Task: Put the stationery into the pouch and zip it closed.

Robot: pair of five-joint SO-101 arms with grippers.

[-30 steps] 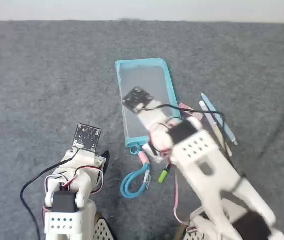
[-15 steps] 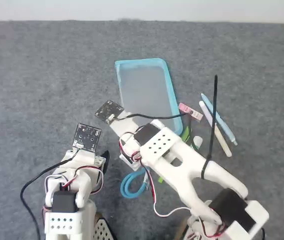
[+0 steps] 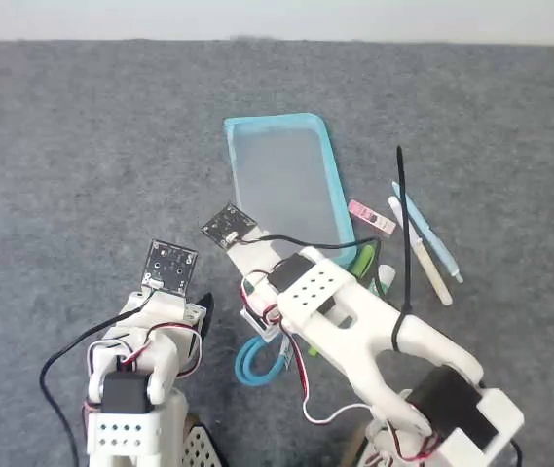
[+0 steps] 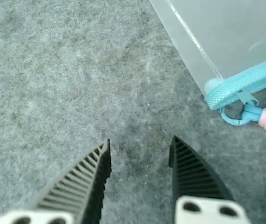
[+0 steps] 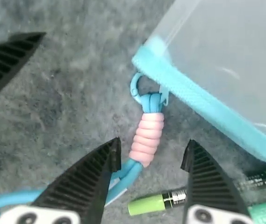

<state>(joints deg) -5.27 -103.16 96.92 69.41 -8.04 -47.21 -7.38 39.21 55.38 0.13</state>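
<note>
Right claw point(image 5: 152, 143) hangs wide open and empty, astride the pink pull point(image 5: 147, 135) at the pouch point(image 3: 333, 185) corner, probably to steady its mouth. Pens point(image 3: 426, 233) wait at the pouch's 4 o'clock. Left claw point(image 4: 141, 142) gapes empty at 7 o'clock.

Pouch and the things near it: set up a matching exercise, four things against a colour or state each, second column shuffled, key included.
Column one
1. pouch
2. strap grip
3. marker
4. left gripper

Column two
a. open, over bare grey mat
b. lime green cap, lying by the pouch's edge
c. clear with teal trim
d. pink, hooked to the pouch's corner by a clasp

Pairs: 1-c, 2-d, 3-b, 4-a.
</note>
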